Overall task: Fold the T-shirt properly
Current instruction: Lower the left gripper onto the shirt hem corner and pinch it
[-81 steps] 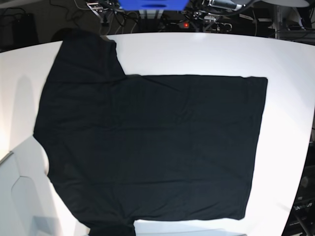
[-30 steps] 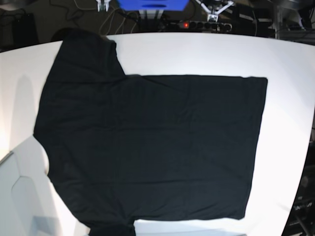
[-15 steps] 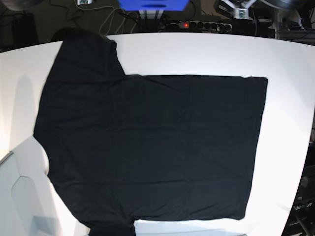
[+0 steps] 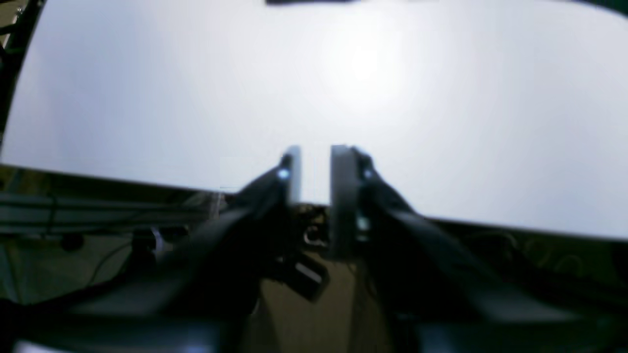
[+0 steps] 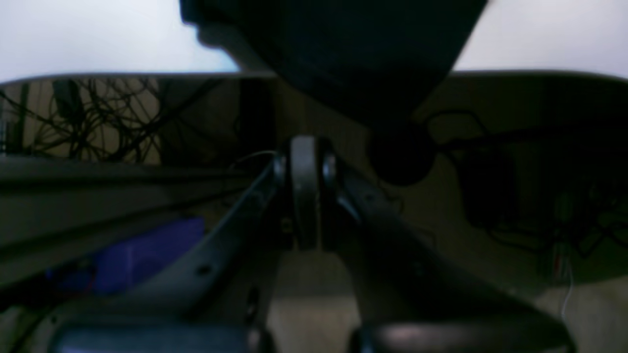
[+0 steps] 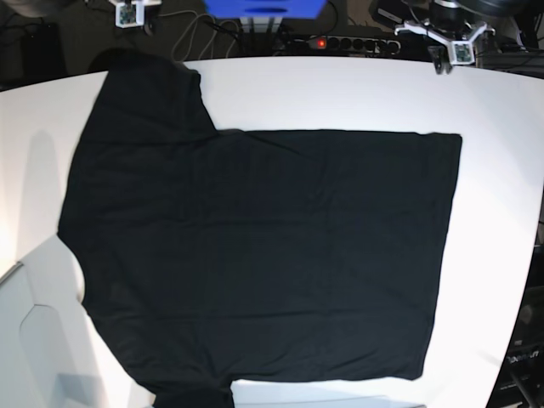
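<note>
Hovering past the far edge of the white bench (image 6: 357,93), the left end effector (image 4: 316,169) shows in its wrist view with its two dark fingers (image 4: 343,186) parted by a narrow gap and nothing between them; bare bench top fills the upper part of that view, and only a dark sliver of cloth sits at the very top edge. The right end effector (image 5: 304,166), in its own wrist view, has its fingers pressed together and empty, poised over the floor beyond the bench edge, just short of a black sleeve (image 5: 353,54) that overhangs the rim.

No brand, label or legible writing shows in any view; both wrist views are blurred.

Base view only: the T-shirt (image 6: 255,255), black, plain side up, lies flat across the bench, sleeves toward that view's left, hem toward its right, one sleeve reaching the far edge and the other the near edge. The left end effector (image 6: 450,49) and right end effector (image 6: 129,10) appear as small pale parts at the top of the view, both clear of the cloth. A blue box (image 6: 263,7) and a power strip with a red light (image 6: 340,41) sit behind the bench.
</note>
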Robot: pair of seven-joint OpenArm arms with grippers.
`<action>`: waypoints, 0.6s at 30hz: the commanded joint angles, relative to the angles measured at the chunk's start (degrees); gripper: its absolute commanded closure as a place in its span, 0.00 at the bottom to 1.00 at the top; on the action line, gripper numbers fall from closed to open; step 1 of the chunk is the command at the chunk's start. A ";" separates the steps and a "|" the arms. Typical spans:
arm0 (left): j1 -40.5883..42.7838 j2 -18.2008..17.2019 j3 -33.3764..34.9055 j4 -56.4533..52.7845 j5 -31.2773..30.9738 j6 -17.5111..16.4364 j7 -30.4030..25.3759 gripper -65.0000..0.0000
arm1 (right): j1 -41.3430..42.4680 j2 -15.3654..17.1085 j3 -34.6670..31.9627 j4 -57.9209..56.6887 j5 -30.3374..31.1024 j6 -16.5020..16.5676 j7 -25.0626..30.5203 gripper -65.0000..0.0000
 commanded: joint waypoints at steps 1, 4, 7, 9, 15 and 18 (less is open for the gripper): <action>-0.11 -0.32 -0.86 1.07 0.05 0.21 -1.32 0.72 | -0.87 -0.15 0.76 1.04 0.01 0.10 1.28 1.00; -2.31 -0.32 -2.44 1.16 -0.04 0.21 -1.32 0.51 | 0.10 -0.24 1.64 1.31 0.01 0.10 1.28 1.00; -4.59 -0.32 -3.85 0.89 -2.58 0.21 -1.32 0.40 | 1.15 -0.24 1.64 1.31 0.01 0.10 1.28 0.92; -6.35 -0.50 -5.61 0.80 -6.54 0.12 -1.23 0.38 | 1.68 -0.24 2.17 1.31 0.01 0.10 1.28 0.82; -13.73 -0.85 -7.98 -1.48 -11.90 0.12 2.37 0.38 | 3.00 -0.15 2.25 1.31 0.01 0.19 1.28 0.57; -19.27 -0.85 -8.60 -3.86 -12.08 -0.06 7.38 0.38 | 3.09 -0.15 2.25 1.31 0.01 0.19 1.28 0.55</action>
